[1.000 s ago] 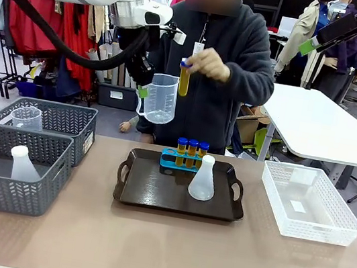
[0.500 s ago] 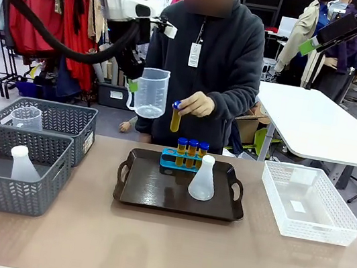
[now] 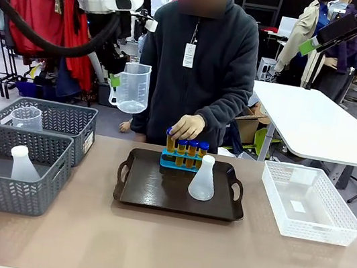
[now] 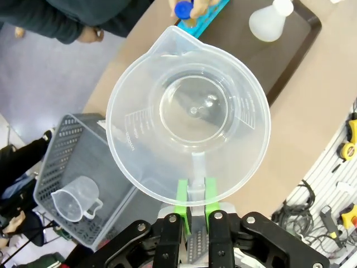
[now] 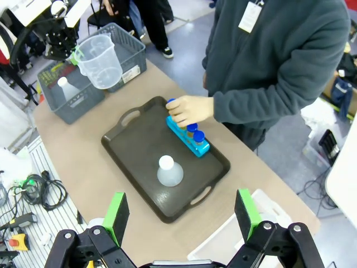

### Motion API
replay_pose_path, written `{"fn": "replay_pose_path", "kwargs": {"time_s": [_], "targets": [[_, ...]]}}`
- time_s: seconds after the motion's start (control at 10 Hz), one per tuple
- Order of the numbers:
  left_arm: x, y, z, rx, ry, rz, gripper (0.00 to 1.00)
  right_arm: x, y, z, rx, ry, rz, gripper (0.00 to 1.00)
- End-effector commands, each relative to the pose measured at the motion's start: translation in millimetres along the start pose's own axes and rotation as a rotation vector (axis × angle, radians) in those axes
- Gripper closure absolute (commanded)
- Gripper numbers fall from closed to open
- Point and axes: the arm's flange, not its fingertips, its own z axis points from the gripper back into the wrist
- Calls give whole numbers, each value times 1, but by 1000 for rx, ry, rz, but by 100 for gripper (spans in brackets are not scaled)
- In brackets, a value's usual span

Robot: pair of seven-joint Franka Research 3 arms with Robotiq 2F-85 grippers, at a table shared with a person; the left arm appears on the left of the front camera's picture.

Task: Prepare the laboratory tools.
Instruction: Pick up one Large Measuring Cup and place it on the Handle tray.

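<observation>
Front view: left fingers [image 3: 115, 82] pinching beaker [image 3: 132, 88] handle above grey baskets [image 3: 14, 166]; right fingers [image 5: 181, 216] spread, person's hand [image 3: 187, 127] on rack [image 3: 182, 160]

A clear plastic graduated beaker [image 3: 133, 88] hangs above grey herringbone-mesh baskets [image 3: 13, 168]. Amber blue-capped test tubes [image 3: 192, 149] fill a small blue rack [image 3: 175, 162] on a dark brown tray [image 3: 156, 191], beside a translucent white conical flask [image 3: 202, 179]. The bench [image 3: 167, 248] is tan.

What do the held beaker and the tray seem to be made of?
The beaker looks like clear, slightly cloudy plastic: the basket shows through it, and it has printed graduations and a moulded handle. The tray seems dark brown, glossy plastic, showing soft reflections; lacquered material is possible.
</observation>
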Motion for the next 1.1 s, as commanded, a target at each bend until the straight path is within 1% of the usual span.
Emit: {"fn": "replay_pose_path", "kwargs": {"time_s": [0.0, 1.0], "targets": [[0, 1, 3, 2, -3, -4, 100, 0, 0, 2, 1, -2, 4, 0], [0, 1, 3, 2, -3, -4, 100, 0, 0, 2, 1, -2, 4, 0]]}}
